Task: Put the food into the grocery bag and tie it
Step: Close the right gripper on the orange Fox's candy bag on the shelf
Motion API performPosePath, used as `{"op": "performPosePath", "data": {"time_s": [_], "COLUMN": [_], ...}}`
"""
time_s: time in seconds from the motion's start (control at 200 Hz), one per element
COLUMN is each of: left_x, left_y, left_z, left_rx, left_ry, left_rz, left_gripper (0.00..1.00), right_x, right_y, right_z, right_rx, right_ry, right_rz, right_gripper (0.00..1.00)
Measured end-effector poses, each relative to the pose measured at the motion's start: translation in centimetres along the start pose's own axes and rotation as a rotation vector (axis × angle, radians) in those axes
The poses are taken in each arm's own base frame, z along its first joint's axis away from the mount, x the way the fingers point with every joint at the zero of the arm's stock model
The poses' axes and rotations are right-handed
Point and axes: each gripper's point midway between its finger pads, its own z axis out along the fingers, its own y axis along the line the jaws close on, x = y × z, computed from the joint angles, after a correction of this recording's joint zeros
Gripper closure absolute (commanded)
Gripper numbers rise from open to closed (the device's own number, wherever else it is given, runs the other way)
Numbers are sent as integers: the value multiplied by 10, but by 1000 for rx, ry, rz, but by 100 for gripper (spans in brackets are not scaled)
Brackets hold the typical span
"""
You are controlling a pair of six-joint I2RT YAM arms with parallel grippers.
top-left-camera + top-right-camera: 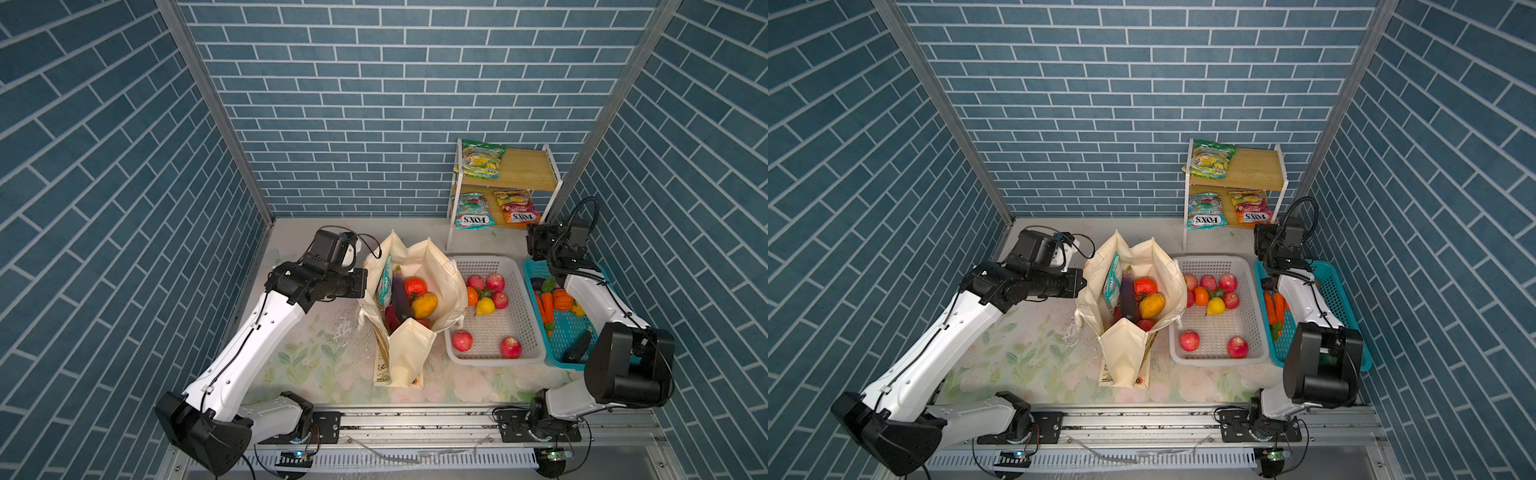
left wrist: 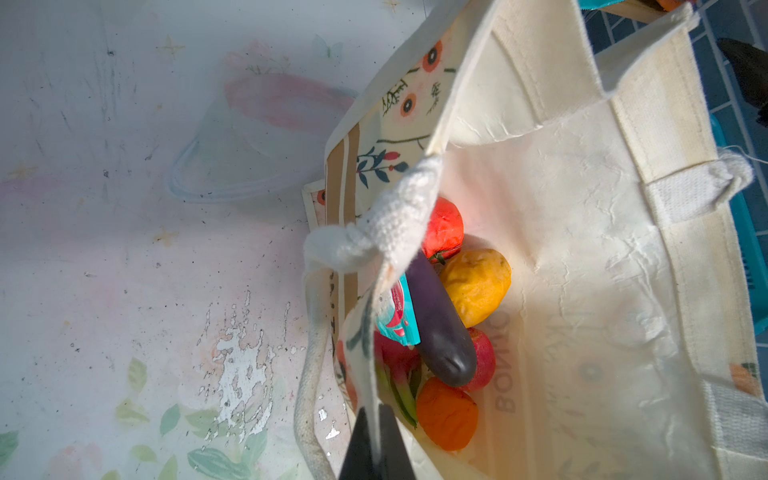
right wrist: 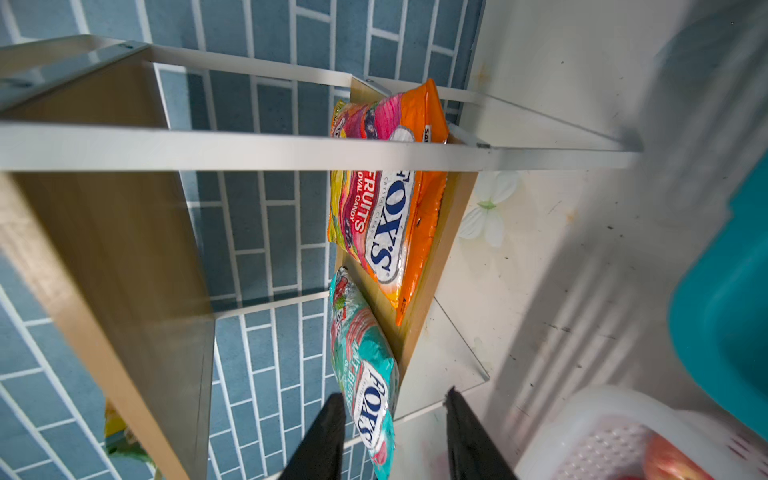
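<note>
The cream grocery bag (image 1: 409, 357) stands open at the table's middle. Inside lie a purple eggplant (image 2: 440, 328), a red tomato, a yellow fruit (image 2: 476, 286), an orange, a dragon fruit and a teal packet. My left gripper (image 2: 376, 415) is shut on the bag's left rim, beside its strap handle (image 2: 399, 216). My right gripper (image 3: 395, 399) is open at the shelf's lower level. A teal FOX'S packet (image 3: 365, 374) lies ahead of its fingers. An orange FOX'S packet (image 3: 390, 216) lies beyond, a green one (image 1: 480, 160) on top.
The small wooden shelf (image 1: 525, 166) stands at the back right corner. A white basket (image 1: 486, 332) right of the bag holds red apples (image 1: 462, 340), an orange and a yellow fruit. A teal basket (image 1: 561, 332) with carrots and an eggplant sits under my right arm.
</note>
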Motion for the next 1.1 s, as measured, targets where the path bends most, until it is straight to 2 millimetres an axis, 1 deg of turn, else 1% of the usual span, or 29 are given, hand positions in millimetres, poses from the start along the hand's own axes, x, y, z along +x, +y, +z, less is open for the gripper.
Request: {"op": "performPosePath", "data": {"time_s": [0.185,0.315,0.495,0.59,0.645,0.82,1.0,1.1], "left_x": [-4,-8,-9,-9,-9,-10,-10,-10], "left_y": [-4,-7,-8,-8,-8,-8,-7,-7], "left_z": [3,4,5,5,6,6,6,6], "left_rx": [15,22,26,27,26,26,24,22], "left_ry": [8,11,11,12,13,14,14,14], "left_rz": [17,28,41,44,45,47,48,50], "left_gripper": [100,100,100,100,100,100,100,100], "right_x": [-5,-9,-12,-12,-11,-5,-1,1], "right_y": [-12,-5,11,16,16,14,20,17], "right_z": [36,52,60,64,67,72,73,76], "right_rx": [-18,-48,-99,-111,-111,-104,-112,-106], "right_ry": [4,0,-2,1,3,15,23,27], "right_rz": [82,103,107,105,105,108,106,108], "right_gripper": [60,60,61,61,61,56,53,50]}}
